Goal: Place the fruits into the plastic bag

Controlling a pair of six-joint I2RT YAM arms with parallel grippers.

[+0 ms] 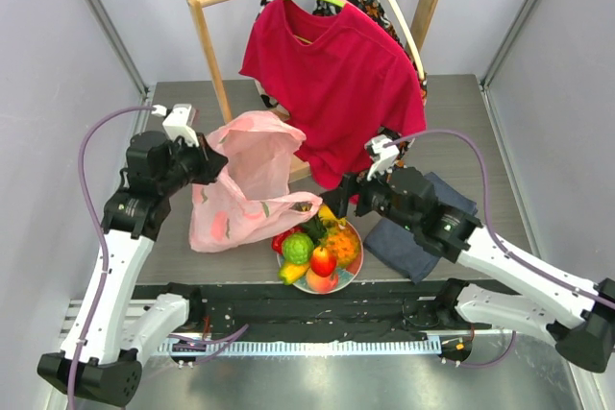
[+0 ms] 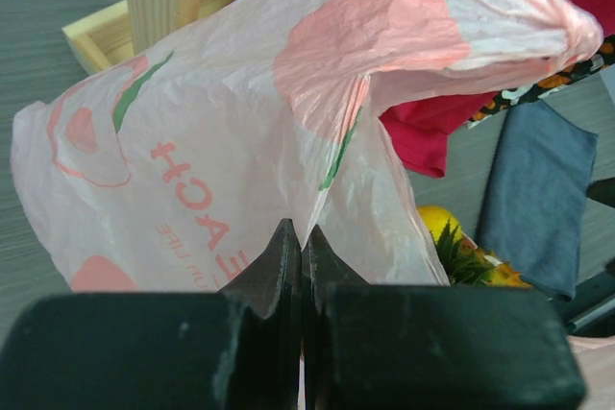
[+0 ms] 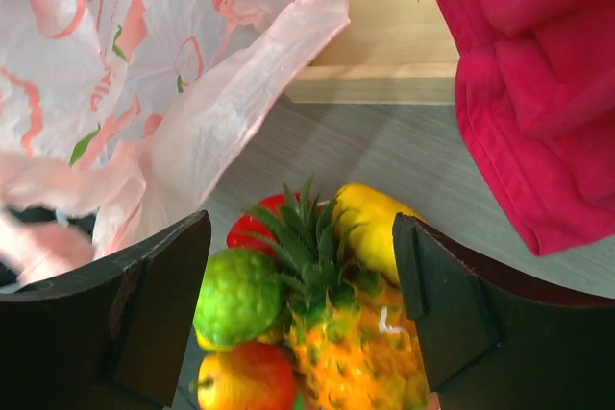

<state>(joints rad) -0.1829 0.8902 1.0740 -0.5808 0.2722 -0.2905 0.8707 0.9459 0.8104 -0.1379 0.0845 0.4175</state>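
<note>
The pink plastic bag point(image 1: 245, 189) stands left of centre, its mouth facing the plate. My left gripper point(image 1: 213, 165) is shut on the bag's upper left edge and holds it up; the left wrist view shows the film point(image 2: 221, 141) pinched between the closed jaws point(image 2: 303, 237). The fruits lie piled on a round plate point(image 1: 360, 254): pineapple point(image 1: 338, 242), bumpy green fruit point(image 1: 297, 249), red apple point(image 1: 323, 261), red pepper point(image 1: 281, 241), peach point(image 1: 322, 282). My right gripper point(image 1: 341, 194) is open and empty well above them, beside the bag's right handle.
A red T-shirt point(image 1: 336, 84) hangs on a wooden rack point(image 1: 207, 45) behind the bag. A folded grey-blue cloth point(image 1: 423, 237) lies right of the plate under my right arm. The rack's wooden base point(image 3: 384, 55) runs just beyond the fruits.
</note>
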